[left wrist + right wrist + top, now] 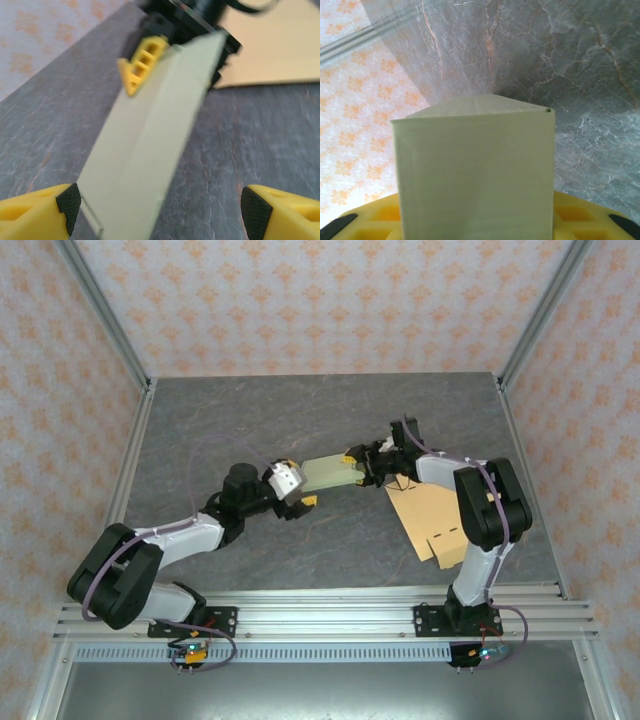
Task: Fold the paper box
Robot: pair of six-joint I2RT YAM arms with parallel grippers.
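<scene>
Pointing leftward, the paper box (330, 473) seems roughly level.

Materials, as seen from my arms:

- Paper box (150, 150): pale green card, smooth, matt with a faint sheen; the folds are crisp.
- Cardboard sheet (432, 520): tan board, plain and matt.
- My left gripper (160, 207): fingers (30, 212) of smooth yellow plastic with a slight gloss. The pads (67, 202) are black, finely dimpled and matt, and look like rubber.
- My right gripper (365, 468): yellow moulded plastic with open ribbed cells, on a black housing.
- Table (300, 410): grey stone-look top with pale and rusty veins and a low sheen.
- Rails (320, 602): silver metal with a satin finish.
- Walls (300, 300): matt, printed with orange motifs; I cannot tell whether they are cloth or paper.
</scene>
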